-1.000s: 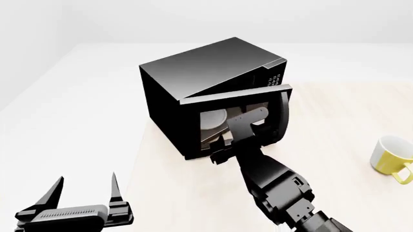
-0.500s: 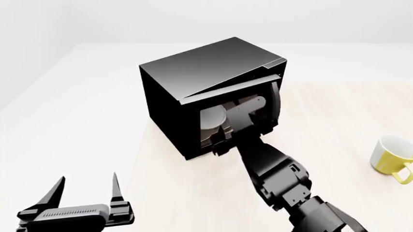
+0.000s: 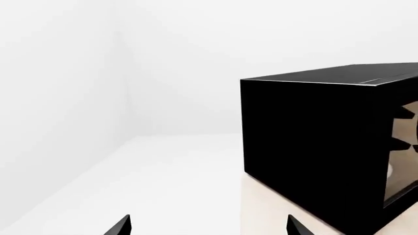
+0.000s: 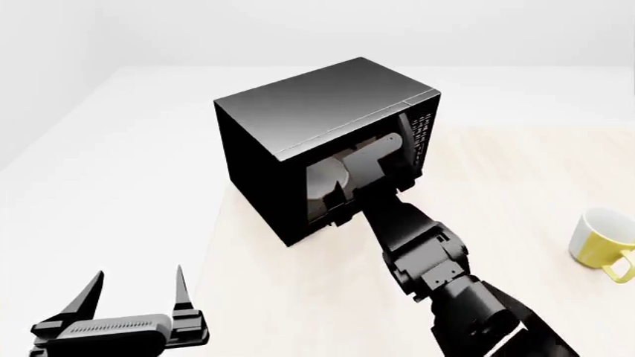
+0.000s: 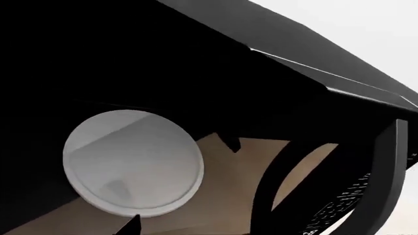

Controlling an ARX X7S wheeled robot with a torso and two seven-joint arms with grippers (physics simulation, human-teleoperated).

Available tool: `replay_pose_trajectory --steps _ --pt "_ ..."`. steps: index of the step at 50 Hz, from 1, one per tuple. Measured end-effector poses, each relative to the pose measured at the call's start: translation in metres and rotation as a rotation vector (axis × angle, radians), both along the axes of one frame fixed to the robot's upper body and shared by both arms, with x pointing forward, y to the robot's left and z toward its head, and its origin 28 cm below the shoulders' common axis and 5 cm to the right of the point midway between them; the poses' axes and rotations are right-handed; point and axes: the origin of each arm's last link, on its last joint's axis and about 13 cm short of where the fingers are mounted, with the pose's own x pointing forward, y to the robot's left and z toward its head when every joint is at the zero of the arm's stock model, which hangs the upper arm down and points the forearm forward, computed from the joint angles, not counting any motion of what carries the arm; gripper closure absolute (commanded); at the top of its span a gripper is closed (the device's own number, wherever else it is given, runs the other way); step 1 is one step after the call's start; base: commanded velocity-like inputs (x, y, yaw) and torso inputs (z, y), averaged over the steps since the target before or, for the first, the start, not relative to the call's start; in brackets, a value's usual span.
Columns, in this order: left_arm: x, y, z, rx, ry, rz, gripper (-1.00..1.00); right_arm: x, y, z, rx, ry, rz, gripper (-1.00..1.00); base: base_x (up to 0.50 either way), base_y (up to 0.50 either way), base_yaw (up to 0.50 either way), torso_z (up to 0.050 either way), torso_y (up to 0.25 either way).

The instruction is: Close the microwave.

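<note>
The microwave (image 4: 317, 141) stands on the table (image 4: 297, 297), its door swung in flush with the front. Through the window shows the white turntable plate (image 5: 133, 162). The right gripper (image 4: 343, 208) presses against the door glass; how wide it stands I cannot tell. Well off to its right sits a yellow mug (image 4: 603, 242). The left gripper (image 4: 134, 297) hovers near the table's edge, spread wide, holding nothing.

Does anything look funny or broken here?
Nothing looks broken or spilled. The microwave sits upright on the table with the right gripper against its door. The yellow mug stands upright, off to the side.
</note>
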Motion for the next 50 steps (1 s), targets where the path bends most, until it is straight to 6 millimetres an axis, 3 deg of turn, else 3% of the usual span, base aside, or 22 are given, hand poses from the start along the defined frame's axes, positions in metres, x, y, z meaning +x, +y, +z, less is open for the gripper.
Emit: replay_pose_trajectory --steps 27,50 --pt "0.001 0.0 0.0 0.0 0.0 -0.001 -1.0 0.002 -0.007 0.005 -0.008 0.008 0.011 -1.0 0.04 0.01 0.02 -0.003 0.0" --pt "0.001 -0.001 0.0 0.003 0.003 -0.002 -1.0 -0.05 -0.017 0.027 0.02 -0.146 -0.073 -1.0 0.0 0.0 0.0 0.0 0.0"
